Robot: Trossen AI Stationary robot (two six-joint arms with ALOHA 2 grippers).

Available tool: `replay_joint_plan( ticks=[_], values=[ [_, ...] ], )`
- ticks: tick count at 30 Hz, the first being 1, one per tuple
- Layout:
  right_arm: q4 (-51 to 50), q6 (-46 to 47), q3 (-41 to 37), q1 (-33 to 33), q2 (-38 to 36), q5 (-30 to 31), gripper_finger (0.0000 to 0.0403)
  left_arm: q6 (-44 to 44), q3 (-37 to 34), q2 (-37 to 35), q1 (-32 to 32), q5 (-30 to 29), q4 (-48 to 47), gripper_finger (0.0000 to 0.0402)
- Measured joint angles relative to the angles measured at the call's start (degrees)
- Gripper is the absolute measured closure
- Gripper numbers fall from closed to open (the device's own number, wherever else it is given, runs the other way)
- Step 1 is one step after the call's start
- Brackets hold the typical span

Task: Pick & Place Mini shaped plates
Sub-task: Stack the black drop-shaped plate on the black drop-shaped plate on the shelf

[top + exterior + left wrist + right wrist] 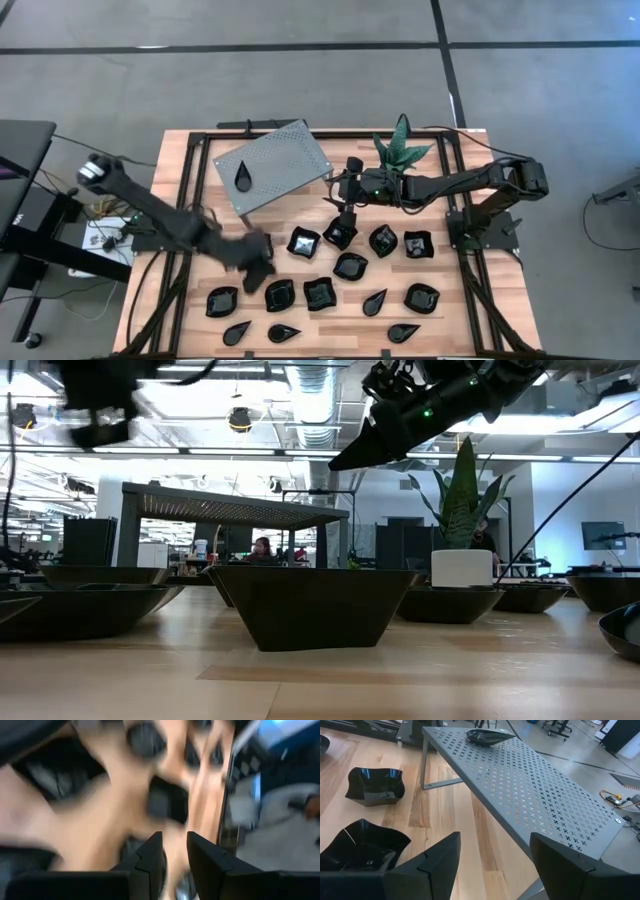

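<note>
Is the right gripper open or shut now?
Open. In the right wrist view the right gripper has its two fingers wide apart, with bare table between them and nothing held.

We see the left gripper (258,262) smeared by motion beside the squarish plates (280,294); whether it carries anything, perhaps nothing, we cannot tell.

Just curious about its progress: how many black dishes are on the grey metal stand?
1: a teardrop dish on the stand, toward the left arm's side. The stand's top shows fully, so nothing is hidden.
</note>
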Motion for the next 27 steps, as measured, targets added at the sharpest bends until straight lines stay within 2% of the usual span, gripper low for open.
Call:
replay_joint_plan(
  ticks=[3,5,7,9,27],
  values=[
    [0.0,0.0,0.0,0.0,0.0,0.0,0.0168,-12.0,0.0,6.7,-4.9,3.4,0.1,0.0311],
    [0.0,0.0,0.0,0.0,0.0,0.0,0.0168,-19.7,0.0,10.6,-7.3,7.9,1.0,0.0311],
    [0.1,0.0,0.0,-0.2,0.0,0.0,0.0168,-24.7,0.0,13.2,-9.4,12.5,2.1,0.0311],
    [0.8,0.0,0.0,-0.3,0.0,0.0,0.0168,-27.6,0.0,15.0,-11.3,14.5,2.2,0.0311],
    [3.0,0.0,0.0,-0.6,0.0,0.0,0.0168,-27.8,0.0,21.9,-15.6,13.7,1.3,0.0311]
  ],
)
